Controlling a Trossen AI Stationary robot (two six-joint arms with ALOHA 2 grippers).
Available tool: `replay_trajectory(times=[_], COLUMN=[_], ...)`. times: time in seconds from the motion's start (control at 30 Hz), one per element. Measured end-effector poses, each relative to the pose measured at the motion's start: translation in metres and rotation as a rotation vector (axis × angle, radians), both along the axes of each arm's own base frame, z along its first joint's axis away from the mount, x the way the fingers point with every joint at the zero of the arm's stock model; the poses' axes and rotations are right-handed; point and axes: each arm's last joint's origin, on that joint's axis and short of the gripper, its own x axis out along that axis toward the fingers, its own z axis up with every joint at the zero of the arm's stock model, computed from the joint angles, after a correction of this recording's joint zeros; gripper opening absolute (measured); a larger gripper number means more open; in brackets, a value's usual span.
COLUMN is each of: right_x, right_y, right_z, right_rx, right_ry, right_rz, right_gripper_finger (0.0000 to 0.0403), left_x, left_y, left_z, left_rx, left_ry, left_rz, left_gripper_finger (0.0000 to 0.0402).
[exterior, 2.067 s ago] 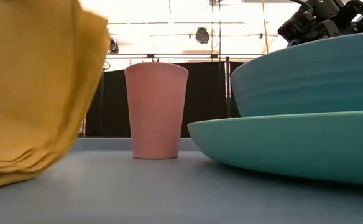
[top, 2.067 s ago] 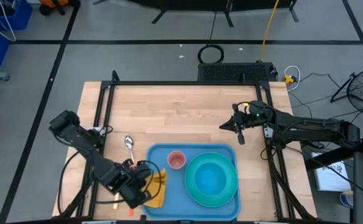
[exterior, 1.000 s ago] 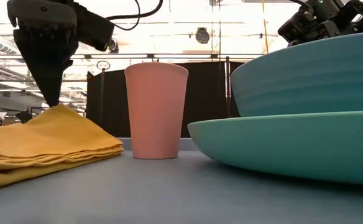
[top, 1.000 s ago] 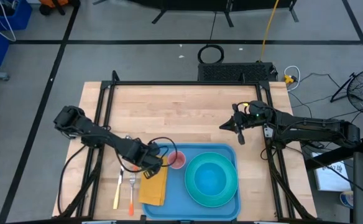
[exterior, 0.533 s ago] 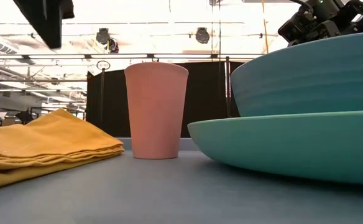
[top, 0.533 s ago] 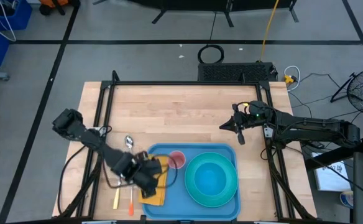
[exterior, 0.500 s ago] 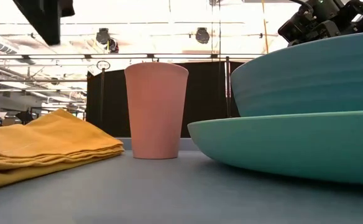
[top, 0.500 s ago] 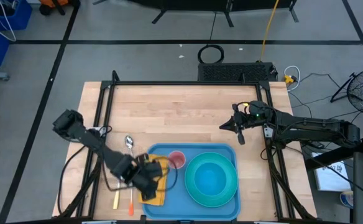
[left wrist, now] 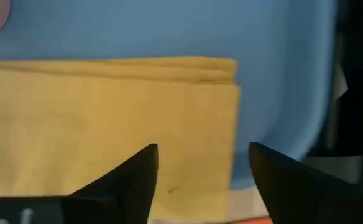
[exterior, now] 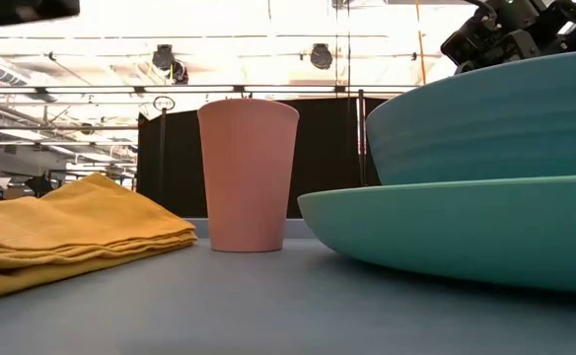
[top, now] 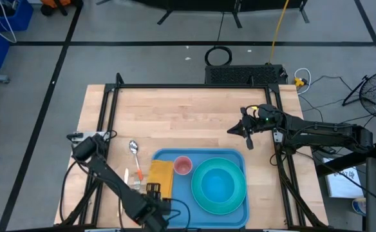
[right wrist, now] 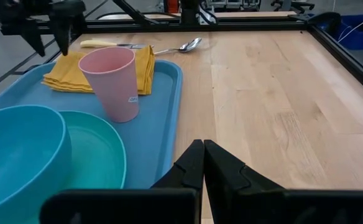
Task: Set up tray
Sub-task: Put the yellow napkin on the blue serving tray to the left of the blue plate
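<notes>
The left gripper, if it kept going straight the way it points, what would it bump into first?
Most likely the yellow napkin: the left gripper, jaws open, points straight at it lying on the tray. How far off it is isn't clear.

The dark left arm reaches from the table's left side toward the near edge, its two-finger left gripper (left wrist: 201,180) held with the fingers (left wrist: 135,174) spread apart, pointing downward. The dark right arm stretches in from the right side, and its right gripper (right wrist: 204,163) hovers above the bare wood, fingertips pressed together.
</notes>
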Motion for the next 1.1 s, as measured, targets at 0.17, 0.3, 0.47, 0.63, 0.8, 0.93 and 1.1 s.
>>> replay_trajectory(times=[0.17, 0.3, 0.47, 0.63, 0.8, 0.93, 1.1], right_x=[0.0, 0.001, 0.002, 0.002, 0.002, 0.002, 0.002], right_y=[0.0, 0.0, -0.001, -0.001, -0.001, -0.001, -0.001], right_z=[0.0, 0.003, 0.004, 0.004, 0.004, 0.004, 0.004], right_rx=[0.008, -0.001, -0.001, -0.002, -0.004, -0.007, -0.008], right_ry=[-0.002, -0.029, -0.046, -0.046, -0.045, -0.045, -0.045], right_rz=[-0.004, -0.004, -0.006, -0.005, -0.005, -0.005, -0.007], right_gripper_finger=[0.0004, 0.0004, 0.0004, 0.0004, 0.0004, 0.0004, 0.0004], left_x=[-0.005, -0.01, -0.008, -0.006, -0.003, -0.001, 0.001], left_y=[-0.007, -0.006, -0.007, -0.008, -0.008, -0.009, -0.008], left_z=[0.0, -0.012, -0.023, -0.031, -0.052, -0.065, -0.069], left_rx=[0.012, 0.063, 0.016, -0.015, 0.022, 0.047, 0.057], left_ry=[-0.005, -0.007, -0.026, -0.053, -0.003, 0.02, 0.018], left_rz=[-0.054, -0.092, -0.102, -0.133, -0.156, -0.199, -0.195], left_gripper_finger=[0.0286, 0.0286, 0.0269, 0.0243, 0.0211, 0.0189, 0.0155])
